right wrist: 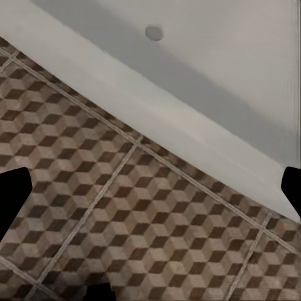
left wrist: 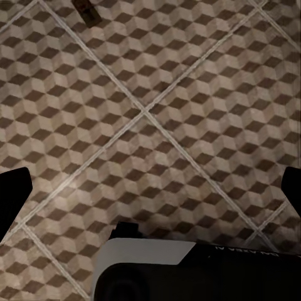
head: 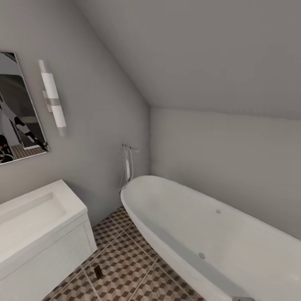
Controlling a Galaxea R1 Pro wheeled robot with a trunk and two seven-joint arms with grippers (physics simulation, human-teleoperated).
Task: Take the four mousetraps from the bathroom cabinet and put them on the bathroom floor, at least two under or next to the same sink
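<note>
Mousetraps are the errand here, and one small tan board with a dark mechanism, most likely a mousetrap [head: 97,272], lies flat on the bathroom floor [head: 125,259] just off the front corner of the white vanity sink [head: 37,217]; it is too small in the head view to be sure of its detail. The same board shows in the left wrist view [left wrist: 86,10], well ahead of the fingers.

Left gripper [left wrist: 150,194] stands wide with nothing between its dark fingertips [left wrist: 12,194], hanging over bare cube-patterned tile. Right gripper [right wrist: 150,194] is likewise spread and empty, over the tile beside the curved white wall of the bathtub [right wrist: 207,81].

Judging by the empty hands and a trap already beside the sink, the step in hand looks like going back to the cabinet for another. To do it well, keep both arms tucked while the base turns, so the right one does not scrape the tub, and steer the wheels clear of the trap on the floor. The next trap is best set near that same sink.
</note>
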